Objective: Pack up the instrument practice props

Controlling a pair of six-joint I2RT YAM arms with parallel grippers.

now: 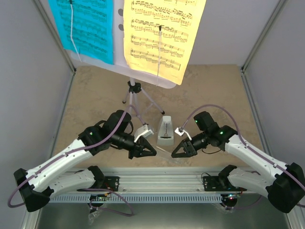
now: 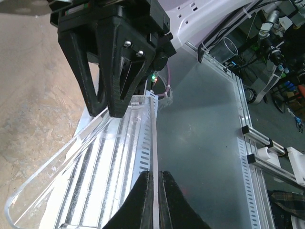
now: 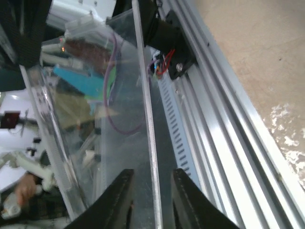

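Observation:
The white perforated music stand (image 1: 119, 28) rises on its thin tripod (image 1: 136, 95) at the back. It carries a cyan music sheet (image 1: 86, 26) and a yellow music sheet (image 1: 162, 33). The small grey pyramid metronome (image 1: 165, 132) stands on the table in front of the tripod. A clear plastic container (image 2: 57, 176) sits just in front of it, faint in the top view (image 1: 167, 155). My left gripper (image 1: 151, 151) (image 2: 155, 172) is shut on its thin wall. My right gripper (image 1: 175, 151) (image 3: 152, 171) is open, its jaws straddling a clear wall (image 3: 147, 119).
An aluminium rail (image 1: 152, 181) with slotted cable ducts runs along the near edge under both grippers. Grey side walls close in the table left and right. The right gripper also shows in the left wrist view (image 2: 107, 110), facing mine.

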